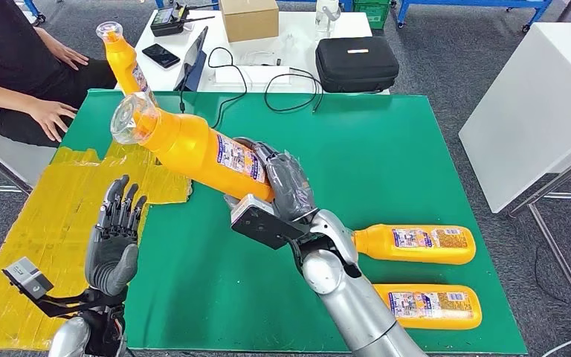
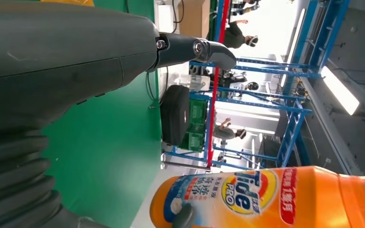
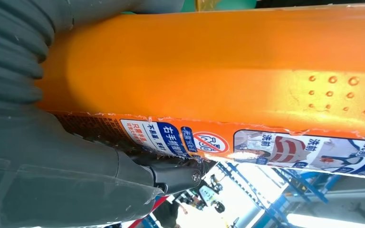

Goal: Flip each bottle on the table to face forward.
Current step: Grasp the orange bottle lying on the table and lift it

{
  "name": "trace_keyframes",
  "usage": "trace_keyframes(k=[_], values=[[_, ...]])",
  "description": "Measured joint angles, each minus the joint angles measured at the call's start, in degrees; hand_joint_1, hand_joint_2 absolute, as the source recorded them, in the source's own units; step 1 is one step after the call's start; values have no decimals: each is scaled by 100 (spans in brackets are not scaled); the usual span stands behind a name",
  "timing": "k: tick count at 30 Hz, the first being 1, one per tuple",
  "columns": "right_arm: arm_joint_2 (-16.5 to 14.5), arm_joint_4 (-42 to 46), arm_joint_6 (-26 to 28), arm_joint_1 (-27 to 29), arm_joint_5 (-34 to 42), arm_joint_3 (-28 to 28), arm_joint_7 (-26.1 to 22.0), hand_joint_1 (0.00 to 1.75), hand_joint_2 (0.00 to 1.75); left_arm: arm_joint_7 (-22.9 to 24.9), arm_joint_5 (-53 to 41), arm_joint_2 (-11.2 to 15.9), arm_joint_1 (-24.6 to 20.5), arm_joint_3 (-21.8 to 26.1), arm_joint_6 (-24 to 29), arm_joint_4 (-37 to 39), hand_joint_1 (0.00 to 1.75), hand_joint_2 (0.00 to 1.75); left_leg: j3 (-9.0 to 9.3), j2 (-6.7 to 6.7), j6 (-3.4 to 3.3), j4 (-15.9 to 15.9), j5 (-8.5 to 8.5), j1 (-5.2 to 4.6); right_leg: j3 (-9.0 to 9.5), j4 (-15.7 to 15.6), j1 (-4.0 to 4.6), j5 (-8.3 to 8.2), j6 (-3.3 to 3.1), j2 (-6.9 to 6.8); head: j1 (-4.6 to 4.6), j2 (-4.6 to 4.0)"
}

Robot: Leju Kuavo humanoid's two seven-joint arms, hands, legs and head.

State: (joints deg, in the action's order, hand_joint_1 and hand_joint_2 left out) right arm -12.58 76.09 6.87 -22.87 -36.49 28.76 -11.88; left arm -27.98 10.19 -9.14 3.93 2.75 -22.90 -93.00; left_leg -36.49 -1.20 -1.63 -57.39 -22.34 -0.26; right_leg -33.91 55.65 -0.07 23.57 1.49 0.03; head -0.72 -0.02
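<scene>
head: high, looking down at table | wrists: close behind hands

The base of the held bottle is hidden inside the right hand, and in the right wrist view the bottle runs past the picture's edges, so its cap is not seen there. The lower lying bottle has its neck end covered by the right arm. The person is cut off at the picture's edge. The small print on the labels is too small to read.
</scene>
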Motion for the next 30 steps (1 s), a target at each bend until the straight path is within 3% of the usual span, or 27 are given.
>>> trace_keyframes(k=[11, 30], values=[[20, 348, 93, 417, -103, -7, -69, 175, 175, 0, -28, -39, -45, -91, -19, 219, 0, 175, 0, 2, 0, 0, -1, 1, -3, 0, 0, 1, -1, 0, -1, 0], [16, 360, 89, 427, -106, -10, -90, 175, 175, 0, -28, -46, -112, -133, -20, 280, 0, 175, -1, 1, 0, 0, -1, 1, -2, 0, 0, 1, -1, 0, -1, 0]])
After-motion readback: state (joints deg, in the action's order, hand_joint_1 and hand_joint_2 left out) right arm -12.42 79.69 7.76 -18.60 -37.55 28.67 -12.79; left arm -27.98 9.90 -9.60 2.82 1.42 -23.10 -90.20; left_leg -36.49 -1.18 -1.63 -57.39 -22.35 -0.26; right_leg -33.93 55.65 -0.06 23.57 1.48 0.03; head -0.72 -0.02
